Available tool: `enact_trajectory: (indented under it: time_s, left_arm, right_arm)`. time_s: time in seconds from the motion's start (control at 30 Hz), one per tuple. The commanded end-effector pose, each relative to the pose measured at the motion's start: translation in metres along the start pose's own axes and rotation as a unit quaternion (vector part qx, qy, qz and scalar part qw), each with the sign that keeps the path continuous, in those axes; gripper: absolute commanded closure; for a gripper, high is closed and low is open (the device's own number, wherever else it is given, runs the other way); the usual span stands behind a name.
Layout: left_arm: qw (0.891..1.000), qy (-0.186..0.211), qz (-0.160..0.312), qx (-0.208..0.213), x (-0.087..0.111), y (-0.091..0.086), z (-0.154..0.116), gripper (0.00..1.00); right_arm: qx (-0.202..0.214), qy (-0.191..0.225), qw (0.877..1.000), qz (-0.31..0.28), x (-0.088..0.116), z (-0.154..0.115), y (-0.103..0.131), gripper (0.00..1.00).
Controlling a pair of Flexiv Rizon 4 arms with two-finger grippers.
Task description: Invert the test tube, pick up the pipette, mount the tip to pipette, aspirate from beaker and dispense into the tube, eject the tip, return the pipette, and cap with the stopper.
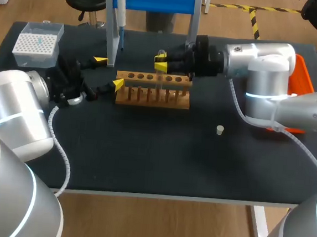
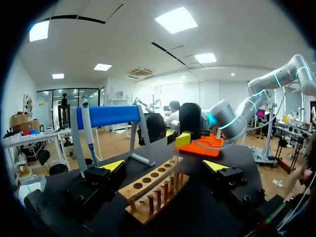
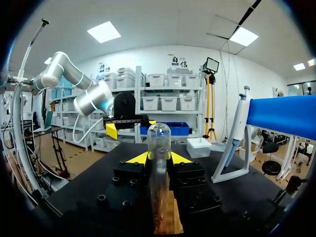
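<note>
My right gripper (image 1: 161, 63) is shut on a clear test tube (image 3: 159, 143), held upright with its rounded end up just above the wooden rack (image 1: 152, 90). In the right wrist view the tube stands between the yellow fingertips (image 3: 136, 159). My left gripper (image 1: 108, 72) stands wide open and empty at the rack's left end (image 2: 155, 187). The pipette (image 1: 120, 15) hangs on the blue stand behind the rack. A white tip box (image 1: 37, 44) sits at the far left. The small white stopper (image 1: 219, 129) lies on the mat, right of centre.
An orange tray (image 1: 304, 76) sits at the table's far right, behind my right arm. The blue stand's white legs (image 1: 111, 34) rise just behind the rack, close to both grippers.
</note>
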State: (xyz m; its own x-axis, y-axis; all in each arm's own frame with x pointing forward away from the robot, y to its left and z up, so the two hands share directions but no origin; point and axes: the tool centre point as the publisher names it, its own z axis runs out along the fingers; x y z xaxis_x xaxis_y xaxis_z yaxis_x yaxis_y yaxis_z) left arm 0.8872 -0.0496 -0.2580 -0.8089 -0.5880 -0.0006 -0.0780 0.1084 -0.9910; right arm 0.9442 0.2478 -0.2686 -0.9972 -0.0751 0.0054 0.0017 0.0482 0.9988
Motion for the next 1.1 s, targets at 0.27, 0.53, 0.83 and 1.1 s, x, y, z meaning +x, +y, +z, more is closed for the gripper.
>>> enact_trajectory:
  time_s: [0.27, 0.53, 0.83, 1.1]
  left_arm:
    - [1.000, -0.003, 0.001, 0.001, 0.002, 0.001, 0.001, 0.00]
    - [1.000, -0.003, 0.001, 0.001, 0.002, 0.001, 0.001, 0.00]
    - [1.000, -0.003, 0.001, 0.001, 0.002, 0.001, 0.001, 0.00]
    - [1.000, -0.003, 0.001, 0.001, 0.002, 0.001, 0.001, 0.00]
  right_arm:
    - [0.003, -0.007, 1.000, -0.004, 0.005, -0.002, 0.012, 1.00]
    - [0.002, -0.011, 1.000, 0.000, 0.006, -0.004, 0.024, 1.00]
    - [0.001, -0.014, 1.000, -0.006, 0.008, -0.005, 0.039, 1.00]
    - [0.001, -0.016, 1.000, -0.013, 0.012, -0.007, 0.052, 1.00]
